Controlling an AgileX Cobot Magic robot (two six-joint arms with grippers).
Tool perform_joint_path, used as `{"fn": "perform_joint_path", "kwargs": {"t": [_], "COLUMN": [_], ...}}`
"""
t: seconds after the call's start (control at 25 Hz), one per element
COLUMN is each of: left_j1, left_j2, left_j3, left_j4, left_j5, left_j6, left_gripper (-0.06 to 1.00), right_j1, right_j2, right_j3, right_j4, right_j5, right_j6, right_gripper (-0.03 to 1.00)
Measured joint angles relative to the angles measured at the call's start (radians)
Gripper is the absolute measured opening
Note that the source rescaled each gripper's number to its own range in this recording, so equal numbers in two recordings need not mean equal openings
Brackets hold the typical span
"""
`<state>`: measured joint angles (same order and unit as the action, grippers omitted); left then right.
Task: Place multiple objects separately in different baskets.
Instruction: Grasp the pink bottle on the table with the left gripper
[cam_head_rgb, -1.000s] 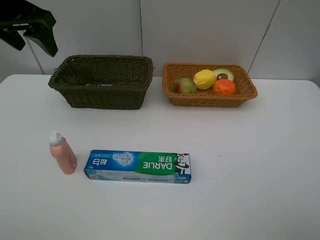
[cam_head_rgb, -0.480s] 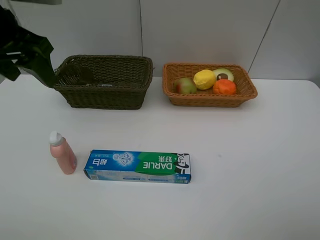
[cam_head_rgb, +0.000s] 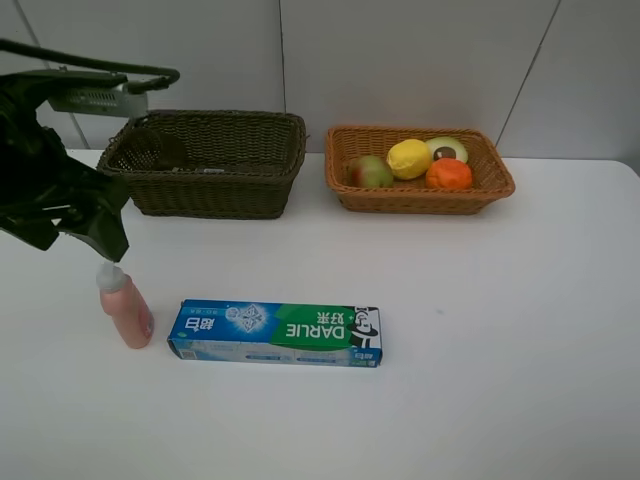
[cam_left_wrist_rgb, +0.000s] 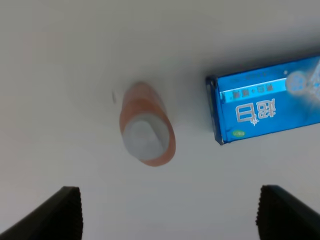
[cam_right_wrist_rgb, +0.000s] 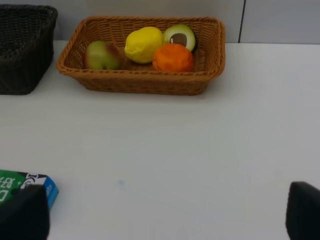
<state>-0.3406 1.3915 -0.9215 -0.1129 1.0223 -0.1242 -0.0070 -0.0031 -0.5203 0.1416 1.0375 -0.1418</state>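
The left end effector (cam_head_rgb: 75, 235) hangs over the left side of the white surface (cam_head_rgb: 500, 350), and its two black fingers (cam_left_wrist_rgb: 67, 212) are spread wide with nothing between them. Right under it stands the pink white-capped bottle (cam_head_rgb: 127, 312), upright, with its cap pointing up at the wrist camera. The fingers sit one on each side of the bottle but higher up, and they do not touch it. Just beside the bottle lies the blue-green DARLIE toothpaste box (cam_head_rgb: 275, 333), flat on its long side, with its blue end next to the bottle and a small gap between the two. At the back of the surface are two woven baskets, side by side and a little apart. The dark brown-green basket (cam_head_rgb: 210, 185) is on the left and is the deeper one. There may be something round in its left end, but it is too dark in there to be sure. The light orange-tan basket (cam_head_rgb: 420, 197) is on the right and holds four fruits close together: a green-red fruit (cam_head_rgb: 369, 171) at the left end, a yellow lemon (cam_head_rgb: 409, 158) next to it, a halved avocado (cam_head_rgb: 447, 149) behind with its cut side up, and an orange (cam_head_rgb: 449, 174) in front of the avocado. The right end effector (cam_right_wrist_rgb: 162, 220) shows only in its own wrist view, where its fingers are wide apart, empty, and well above the bare surface in front of the fruit basket.
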Motion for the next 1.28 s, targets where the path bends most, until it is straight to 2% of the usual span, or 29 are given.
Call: {"fn": "perform_joint_path", "kwargs": {"t": [0.2,0.44,0.88,1.28], "left_j1": [0.0,0.0,0.0,0.0], "left_j2": [0.0,0.01,0.177,0.186], "left_j3": [0.104,0.153,0.153,0.153], "left_j4": [0.001,0.004,0.0,0.0], "left_j5": [-0.085,-0.159,-0.211,-0.238], "left_j6": [-0.018,-0.06,-0.105,-0.183], "left_gripper": [0.93,0.93,0.92,0.92], "right_j1": [0.0,0.0,0.0,0.0], "right_j2": [0.0,0.0,0.0,0.0], "right_j3": [0.0,0.0,0.0,0.0], "right_j4": [0.0,0.0,0.0,0.0], "right_j5": [0.0,0.0,0.0,0.0], "right_j6": [0.0,0.0,0.0,0.0], "right_gripper": [1.0,1.0,1.0,1.0]}}
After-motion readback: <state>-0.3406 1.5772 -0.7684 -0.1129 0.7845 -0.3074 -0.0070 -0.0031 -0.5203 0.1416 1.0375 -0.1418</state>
